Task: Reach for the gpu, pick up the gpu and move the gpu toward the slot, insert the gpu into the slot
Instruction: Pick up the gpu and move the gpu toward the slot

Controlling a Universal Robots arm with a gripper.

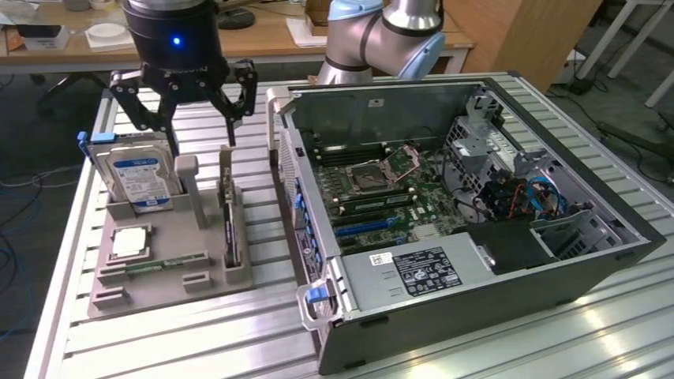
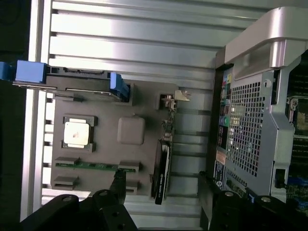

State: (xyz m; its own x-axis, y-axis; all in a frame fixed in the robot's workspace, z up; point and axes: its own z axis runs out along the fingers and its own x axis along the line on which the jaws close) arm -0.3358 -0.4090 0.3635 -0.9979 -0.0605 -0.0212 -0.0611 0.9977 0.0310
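Beneath the pincer (spread wide), the gpu stands edgewise.

This is looking like a robotics lab. A robot arm is working over a slatted metal bench. Below its gripper a grey tray is holding loose computer parts. Just beside that, an opened PC case is lying with its motherboard showing. Behind the gripper, wooden desks are carrying clutter, and cables are trailing across the floor.
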